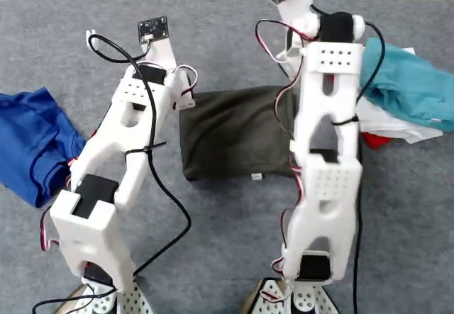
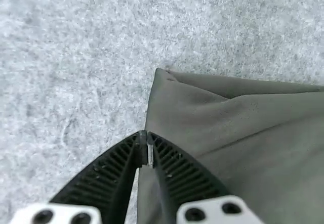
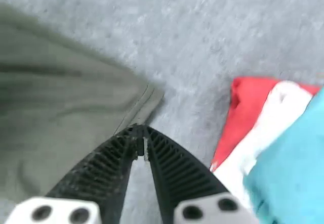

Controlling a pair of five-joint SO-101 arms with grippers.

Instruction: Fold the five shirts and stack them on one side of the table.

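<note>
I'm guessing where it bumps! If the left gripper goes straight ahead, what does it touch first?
Probably the edge of the olive-green shirt, right ahead of the left gripper. Depth is unclear, so it could land on the gray table cover just beside it.

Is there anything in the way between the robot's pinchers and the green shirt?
Nothing visible is in the way. The left gripper has its tips right at one edge of the green shirt, and the right gripper sits at the opposite edge. The red shirt lies off to the side, apart.
</note>
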